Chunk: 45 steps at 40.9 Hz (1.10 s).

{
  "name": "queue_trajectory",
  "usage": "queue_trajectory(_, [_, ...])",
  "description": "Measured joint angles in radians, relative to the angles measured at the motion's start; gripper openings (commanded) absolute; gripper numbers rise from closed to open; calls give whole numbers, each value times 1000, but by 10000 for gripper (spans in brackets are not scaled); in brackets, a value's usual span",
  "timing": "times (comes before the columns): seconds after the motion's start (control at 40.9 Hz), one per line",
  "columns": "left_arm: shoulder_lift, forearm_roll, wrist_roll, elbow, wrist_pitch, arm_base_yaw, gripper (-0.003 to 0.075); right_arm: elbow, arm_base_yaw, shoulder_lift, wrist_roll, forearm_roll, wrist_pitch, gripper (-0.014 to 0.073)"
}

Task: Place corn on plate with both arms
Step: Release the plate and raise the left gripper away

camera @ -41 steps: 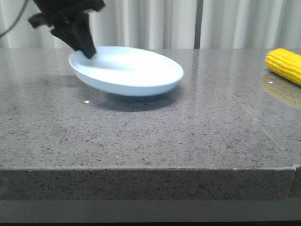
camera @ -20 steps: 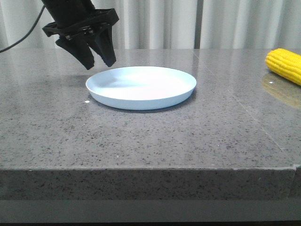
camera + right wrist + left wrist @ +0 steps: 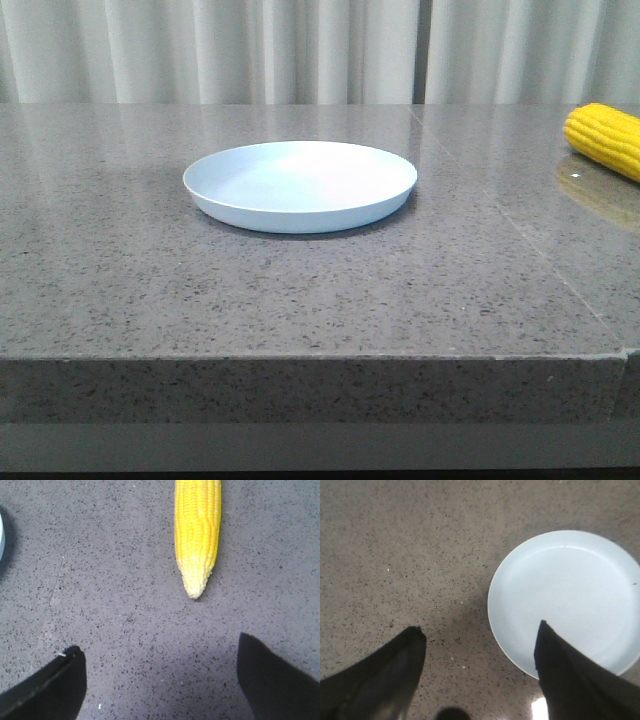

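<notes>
The plate (image 3: 300, 185) sat flat at table centre, the corn (image 3: 604, 137) far off at its three o'clock. Left gripper (image 3: 477, 635) and right gripper (image 3: 160, 655) hung spread, empty. Risk: the round cob could roll from an off-centre pinch.

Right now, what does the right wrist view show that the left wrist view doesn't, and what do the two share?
Only the right wrist view shows the corn, lying on the table with its paler tip toward the open right gripper, untouched. Only the left wrist view shows the whole plate, empty, with one of the left gripper's fingers overlapping its rim in the picture. Both show the speckled grey table and spread fingers holding nothing; the right wrist view catches just a sliver of plate at its edge.
</notes>
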Motion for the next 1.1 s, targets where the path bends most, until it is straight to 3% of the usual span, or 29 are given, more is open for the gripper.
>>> queue_trajectory(0.562, [-751, 5, -72, 723, -175, -57, 461, 0, 0, 0, 0, 0, -1, 634])
queue_trajectory(0.782, [-911, 5, -72, 854, -181, -57, 461, 0, 0, 0, 0, 0, -1, 634])
queue_trajectory(1.1, [-933, 5, -72, 871, -183, -57, 460, -10, 0, 3, 0, -2, 3, 634])
